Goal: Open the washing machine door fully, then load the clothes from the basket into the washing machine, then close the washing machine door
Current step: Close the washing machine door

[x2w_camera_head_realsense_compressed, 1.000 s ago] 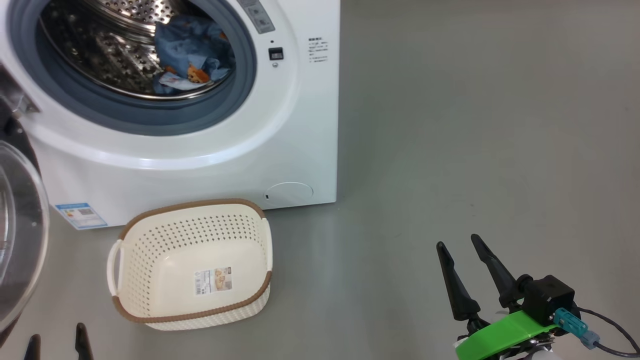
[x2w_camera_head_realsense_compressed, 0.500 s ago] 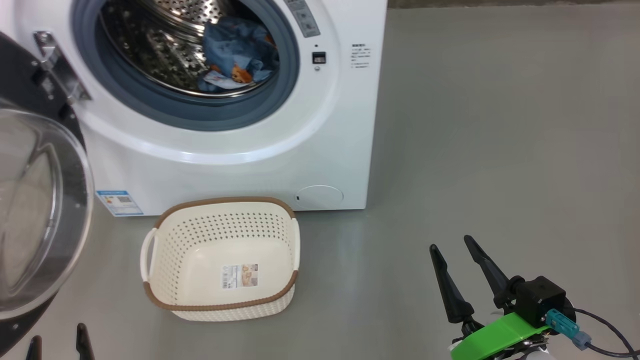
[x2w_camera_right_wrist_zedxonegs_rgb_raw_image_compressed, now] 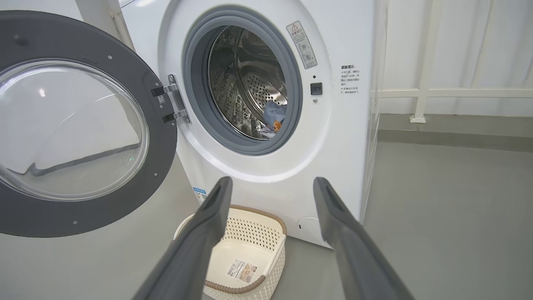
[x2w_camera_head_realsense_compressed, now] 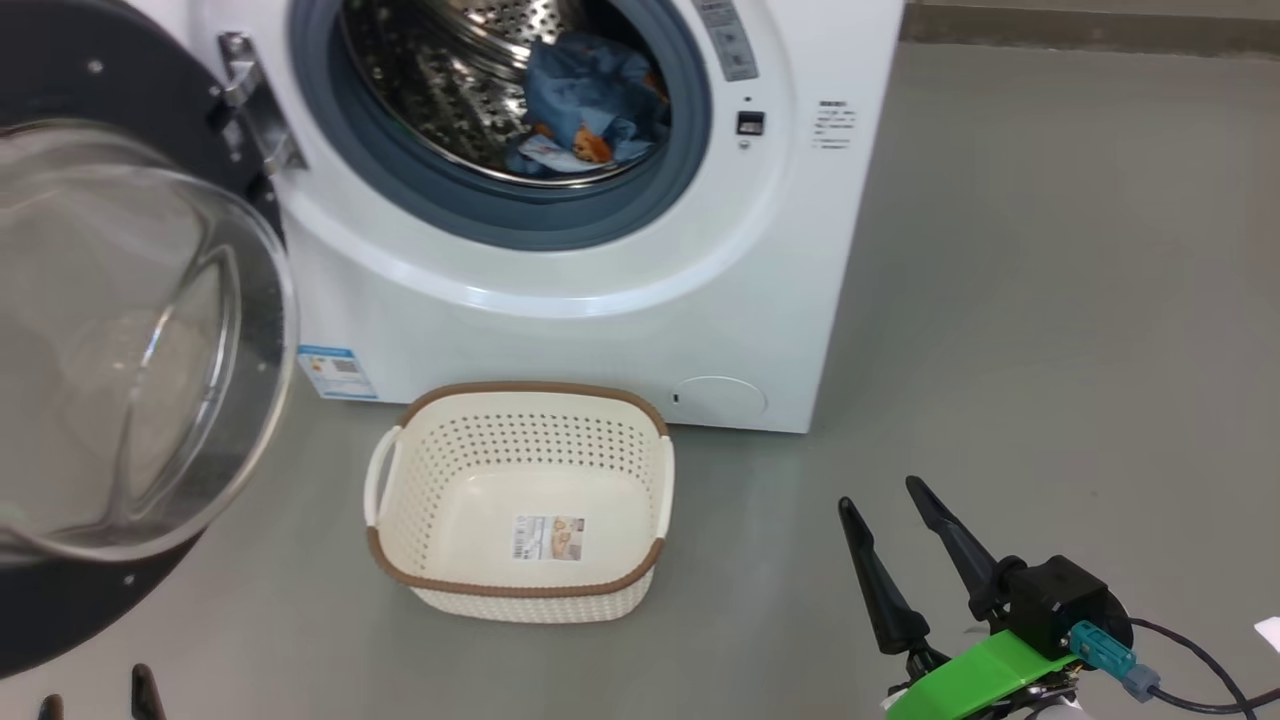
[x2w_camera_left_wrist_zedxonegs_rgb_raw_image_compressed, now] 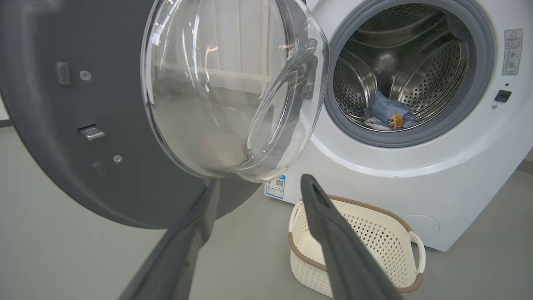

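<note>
Clothes [x2w_camera_head_realsense_compressed: 590,100] lie inside the washing machine [x2w_camera_head_realsense_compressed: 600,340], the basket [x2w_camera_head_realsense_compressed: 530,603] sits empty on the floor [x2w_camera_head_realsense_compressed: 1000,300], and the door [x2w_camera_head_realsense_compressed: 50,610] hangs open; only closing seems left. Left gripper [x2w_camera_left_wrist_zedxonegs_rgb_raw_image_compressed: 260,183] and right gripper [x2w_camera_head_realsense_compressed: 882,495] jaws spread wide, empty.

You're getting bright, even light in all three views, soft and from overhead, with no hard shadows. Under the small cream perforated plastic basket [x2w_camera_head_realsense_compressed: 455,470] there's only a faint smudge on the smooth grey floor [x2w_camera_head_realsense_compressed: 1050,300], which carries a pale sheen. The bulging clear glass bowl of the round black-rimmed door [x2w_camera_left_wrist_zedxonegs_rgb_raw_image_compressed: 216,91] throws streaky highlights and pale reflections at you. The perforated steel drum [x2w_camera_head_realsense_compressed: 450,90] glints. Both wrist views bow straight lines near their edges, and the long dark fingers [x2w_camera_left_wrist_zedxonegs_rgb_raw_image_compressed: 341,250] of the left gripper [x2w_camera_left_wrist_zedxonegs_rgb_raw_image_compressed: 260,182] go soft close to the lens.
</note>
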`<state>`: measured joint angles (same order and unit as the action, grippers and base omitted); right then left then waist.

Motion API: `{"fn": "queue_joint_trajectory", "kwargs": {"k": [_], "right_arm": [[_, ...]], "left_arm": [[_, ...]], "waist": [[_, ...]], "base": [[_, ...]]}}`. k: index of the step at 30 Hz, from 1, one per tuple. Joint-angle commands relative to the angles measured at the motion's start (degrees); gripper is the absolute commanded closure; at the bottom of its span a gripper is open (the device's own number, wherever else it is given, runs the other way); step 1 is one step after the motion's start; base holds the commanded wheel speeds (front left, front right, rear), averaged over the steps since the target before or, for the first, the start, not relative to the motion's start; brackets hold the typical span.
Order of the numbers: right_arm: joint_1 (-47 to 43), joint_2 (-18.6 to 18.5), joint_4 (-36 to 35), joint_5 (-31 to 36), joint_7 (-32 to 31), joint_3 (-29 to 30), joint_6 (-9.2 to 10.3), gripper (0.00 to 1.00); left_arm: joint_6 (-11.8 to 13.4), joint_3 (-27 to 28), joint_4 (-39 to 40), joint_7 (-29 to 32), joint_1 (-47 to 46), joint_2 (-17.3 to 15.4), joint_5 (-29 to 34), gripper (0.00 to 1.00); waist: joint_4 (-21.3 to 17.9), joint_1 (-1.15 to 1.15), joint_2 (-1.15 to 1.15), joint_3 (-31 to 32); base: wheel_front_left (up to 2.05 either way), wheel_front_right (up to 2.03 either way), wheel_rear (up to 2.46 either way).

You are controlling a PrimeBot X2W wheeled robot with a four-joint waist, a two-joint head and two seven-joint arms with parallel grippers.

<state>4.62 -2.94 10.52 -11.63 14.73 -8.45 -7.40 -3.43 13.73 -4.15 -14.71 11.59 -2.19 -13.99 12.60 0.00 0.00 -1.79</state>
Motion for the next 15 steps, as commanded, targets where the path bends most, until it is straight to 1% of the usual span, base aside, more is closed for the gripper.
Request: {"fn": "queue_joint_trajectory", "kwargs": {"k": [1, 9, 15], "right_arm": [[1.6, 0.1, -1.2, 0.3, 0.3, -1.5, -0.09, 0.0], [1.6, 0.1, -0.4, 0.1, 0.3, -2.1, -0.09, 0.0], [1.8, 0.1, 0.1, 0.0, 0.3, -2.8, -0.09, 0.0]], "left_arm": [[0.6, 2.1, 1.0, -0.3, -1.6, -0.7, -0.5, 0.0], [1.4, 2.2, 0.2, -0.3, -1.0, -0.7, -0.9, 0.0], [1.8, 2.2, 0.0, -0.3, -0.4, -0.7, -1.3, 0.0]], "waist": [[1.8, 0.0, 0.0, 0.3], [6.0, 0.0, 0.0, 1.3], [8.3, 0.0, 0.0, 1.5]], "base": [[0.0, 0.0, 0.0], [0.0, 0.0, 0.0], [0.0, 0.0, 0.0]]}}
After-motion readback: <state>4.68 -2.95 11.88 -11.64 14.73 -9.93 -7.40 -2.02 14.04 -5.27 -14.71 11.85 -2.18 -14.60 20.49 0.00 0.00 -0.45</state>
